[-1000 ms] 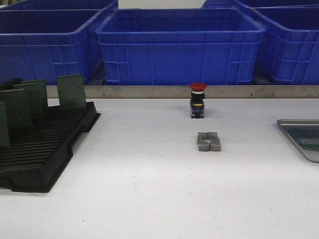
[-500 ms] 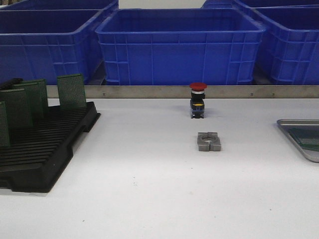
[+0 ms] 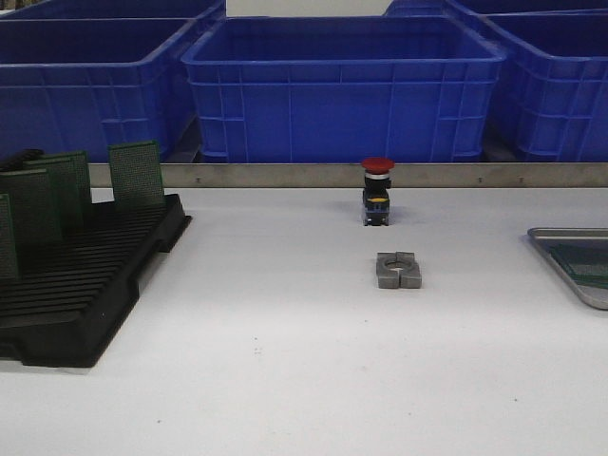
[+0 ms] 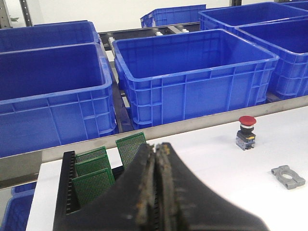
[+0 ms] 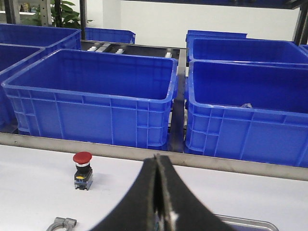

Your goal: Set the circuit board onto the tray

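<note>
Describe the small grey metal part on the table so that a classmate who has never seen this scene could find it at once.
Start at the middle blue bin behind the white table. Come forward past the red-capped push button; the grey metal clamp block lies just nearer. Unlike the upright button, it is low, flat and has a round hole through its middle.

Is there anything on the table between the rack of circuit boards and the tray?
Roughly, yes: a grey metal clamp block lies on the table mid-way between the black rack with its green circuit boards and the tray. The red push button stands farther back. Both are low; a lifted board should clear them.
</note>
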